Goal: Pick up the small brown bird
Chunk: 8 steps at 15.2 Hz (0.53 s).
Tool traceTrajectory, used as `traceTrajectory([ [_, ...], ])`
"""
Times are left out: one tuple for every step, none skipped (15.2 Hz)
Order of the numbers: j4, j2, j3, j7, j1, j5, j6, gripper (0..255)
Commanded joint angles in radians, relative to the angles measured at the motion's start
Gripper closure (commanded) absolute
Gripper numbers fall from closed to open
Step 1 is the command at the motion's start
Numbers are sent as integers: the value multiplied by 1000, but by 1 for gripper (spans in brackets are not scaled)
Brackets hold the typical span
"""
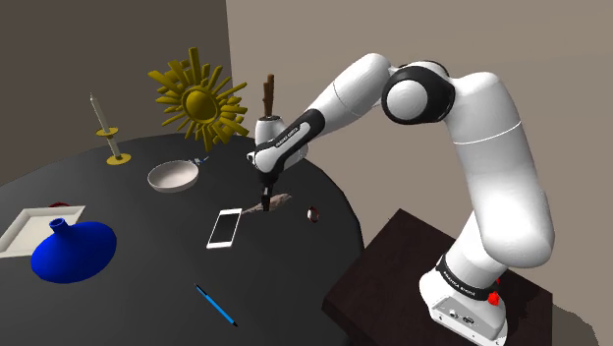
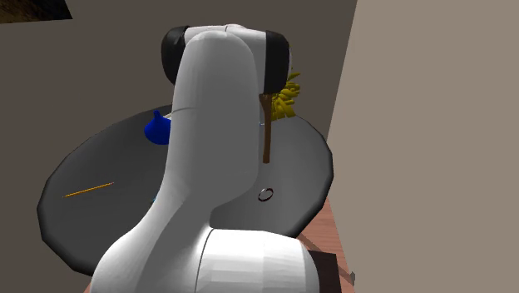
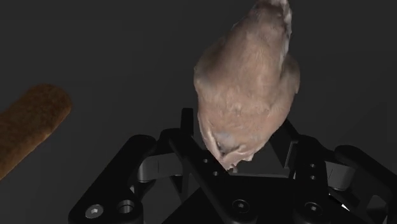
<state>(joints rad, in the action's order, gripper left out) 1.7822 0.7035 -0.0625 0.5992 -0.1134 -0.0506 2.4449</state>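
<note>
Wrist view: bird [image 3: 245,83], brown with a paler underside. It sits between the fingers of the pincer [image 3: 238,127], which press on its flanks near one end, so we read the pincer as closed on the bird.

Shoulder view: bird [image 1: 280,201] lies low on the dark round surface [image 1: 128,310], directly under the pincer [image 1: 267,201] and not yet lifted clear.

Handling (our judgement): light and stiff. The body is rounded and tapering, so it is likely to pivot or slip out of a grip near its end. We would hold it across the widest part of the body, not the narrow tail or head.

Nearby: white phone [image 1: 225,227] just beside the bird; small dark ring [image 1: 313,212] near it, toward the surface's edge.

Further off: bowl [image 1: 174,177], yellow sunburst [image 1: 201,100], candle [image 1: 110,133], blue vase [image 1: 72,251], white tray [image 1: 29,224], blue pen [image 1: 215,306].
</note>
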Motion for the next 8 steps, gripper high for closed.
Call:
traceTrajectory([
  [8, -24, 0, -1, 0, 0, -16, 255],
  [10, -34, -1, -2, 1, -1, -24, 255],
  [12, -45, -1, -2, 1, -1, -33, 255],
  [14, -55, -1, -3, 1, -1, -41, 255],
  [16, -65, -1, -3, 1, -1, -50, 255],
  [17, -76, -1, -4, 2, -1, -58, 255],
  [17, -77, -1, -4, 2, -1, -60, 255],
  [17, -77, -1, -4, 2, -1, -60, 255],
])
